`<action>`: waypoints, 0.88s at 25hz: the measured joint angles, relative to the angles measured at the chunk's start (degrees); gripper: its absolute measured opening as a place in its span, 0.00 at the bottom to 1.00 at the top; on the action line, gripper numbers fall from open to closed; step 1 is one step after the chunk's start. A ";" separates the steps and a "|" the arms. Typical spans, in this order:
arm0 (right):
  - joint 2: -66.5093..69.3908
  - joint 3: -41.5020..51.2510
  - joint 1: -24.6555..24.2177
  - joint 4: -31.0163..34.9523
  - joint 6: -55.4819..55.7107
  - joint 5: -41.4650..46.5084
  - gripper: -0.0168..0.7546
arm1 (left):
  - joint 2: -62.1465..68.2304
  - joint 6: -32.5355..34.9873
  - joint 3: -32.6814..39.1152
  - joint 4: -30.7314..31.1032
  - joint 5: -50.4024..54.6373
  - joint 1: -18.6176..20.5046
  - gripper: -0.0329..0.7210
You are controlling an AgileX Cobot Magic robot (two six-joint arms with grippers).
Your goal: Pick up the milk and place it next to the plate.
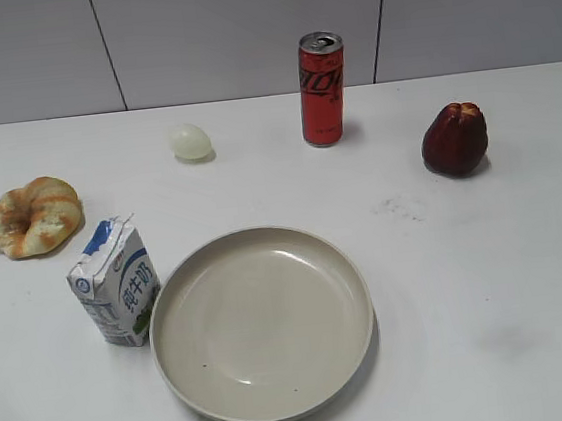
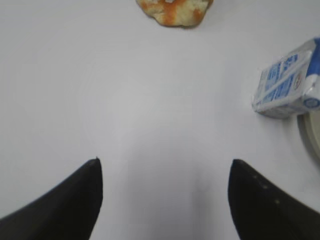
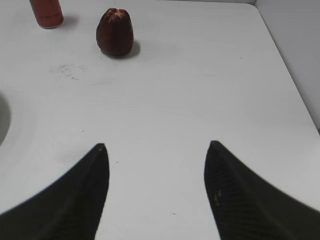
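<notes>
The milk (image 1: 117, 281), a small white carton with a blue gabled top, stands upright on the table just left of the plate (image 1: 262, 323), close to its rim. It also shows in the left wrist view (image 2: 287, 82), with a sliver of the plate (image 2: 313, 134) beside it. My left gripper (image 2: 164, 162) is open and empty over bare table, with the milk ahead to its right. My right gripper (image 3: 156, 146) is open and empty over bare table right of the plate's edge (image 3: 3, 117). Neither gripper shows in the exterior view.
A bread roll (image 1: 33, 216) lies at the left, also in the left wrist view (image 2: 174, 10). A pale egg-like object (image 1: 190, 142), a red soda can (image 1: 323, 88) and a dark red fruit (image 1: 455, 139) stand at the back. The table's right edge (image 3: 290, 75) meets a wall.
</notes>
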 joint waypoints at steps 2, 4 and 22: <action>0.00 0.00 0.00 0.00 0.00 0.05 0.62 | -5.71 0.00 3.77 1.14 -0.05 0.00 0.82; 0.00 0.00 0.00 0.00 0.00 0.05 0.62 | -12.11 0.00 6.82 1.98 -0.05 0.00 0.82; 0.00 0.00 0.00 0.00 0.00 0.00 0.62 | -38.52 -0.12 13.37 5.18 4.90 -5.23 0.82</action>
